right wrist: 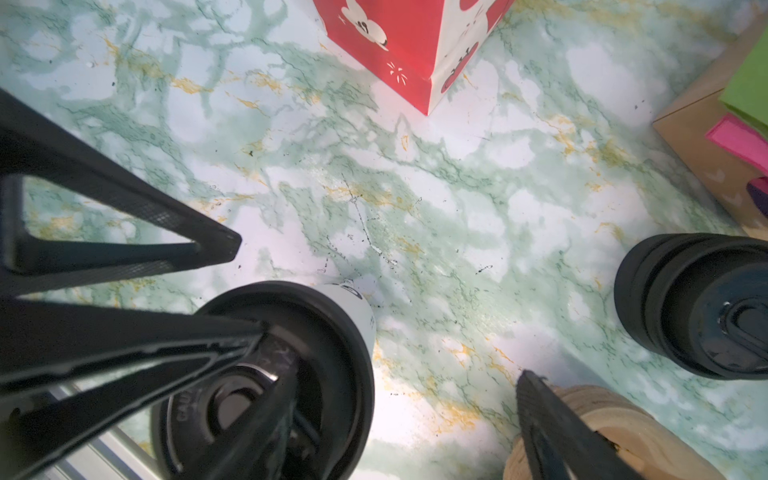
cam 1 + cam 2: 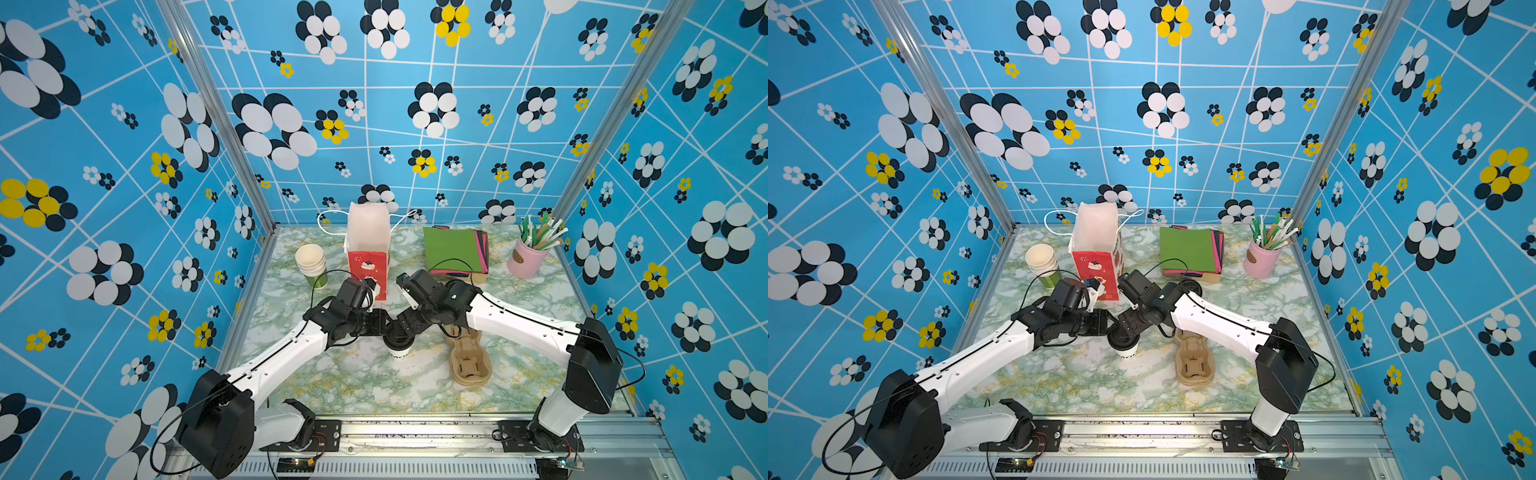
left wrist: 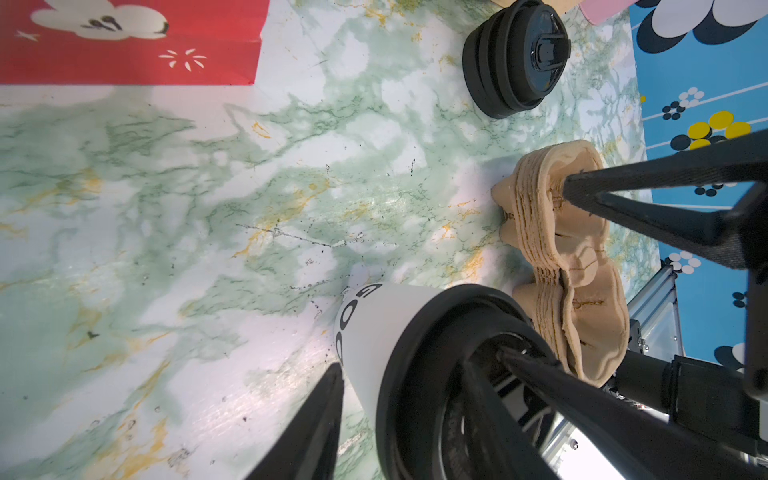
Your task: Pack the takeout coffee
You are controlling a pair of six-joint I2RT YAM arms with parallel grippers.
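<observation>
- The takeout coffee (image 2: 399,351) stands upright on the worktop (image 2: 332,374), in front of the red paper bag (image 2: 368,266) and beside the stack of pulp cup carriers (image 2: 471,361).
- Left end effector (image 3: 411,365) — jaws half apart across the black lid (image 3: 415,328) rim; if it grasps, I cannot tell.
- Right end effector (image 1: 392,353) — released, one finger on the lid.

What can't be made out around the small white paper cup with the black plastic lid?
- White paper cup: full lettering. It curves out of sight in the left wrist view and is too small and half covered in both top views.
- Left gripper: whether it grips the cup. Its own fingers block the contact.
- Red-and-white paper bag: contents. Both top views show only pale inner walls.
</observation>
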